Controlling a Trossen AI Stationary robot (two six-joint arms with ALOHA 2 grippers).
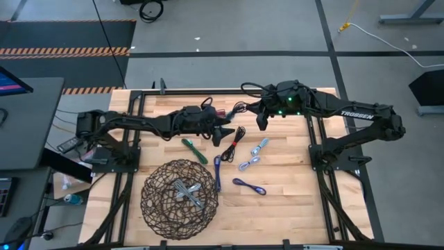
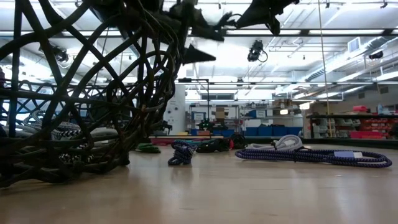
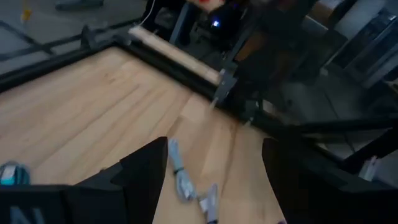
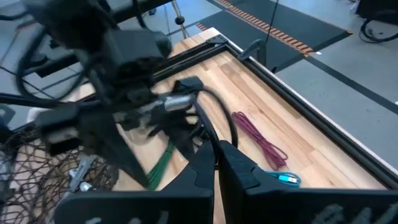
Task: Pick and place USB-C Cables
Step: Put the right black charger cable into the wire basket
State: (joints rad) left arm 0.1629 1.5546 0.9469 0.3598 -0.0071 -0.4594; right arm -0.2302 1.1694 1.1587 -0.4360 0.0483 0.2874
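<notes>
Several short cable bundles lie on the wooden table: a green one point(image 1: 194, 151), a black one point(image 1: 236, 139), two light grey ones point(image 1: 259, 146) point(image 1: 248, 163), two purple ones point(image 1: 217, 171) point(image 1: 248, 186) and a maroon one point(image 4: 261, 142) near the far edge. Grey bundles point(image 1: 187, 193) rest inside the round dark wire-mesh basket point(image 1: 149, 182). My left gripper point(image 1: 223, 133) hovers open above the table's middle, with a grey cable point(image 3: 182, 177) on the wood below its fingers point(image 3: 149, 168). My right gripper point(image 1: 263, 123) is shut and hangs raised just beyond it, near the maroon cable. My right gripper point(image 4: 216, 149) is shut; a thin black cord point(image 4: 227, 121) curves down behind its fingertips, and I cannot tell whether they touch it.
The basket point(image 2: 93, 93) stands at the near edge, left of centre. Dark metal rails frame the table's sides and far edge point(image 1: 208, 92). A purple coil point(image 2: 182, 152) and a long purple cable point(image 2: 311, 155) lie in the near middle. Bare wood shows at the near right.
</notes>
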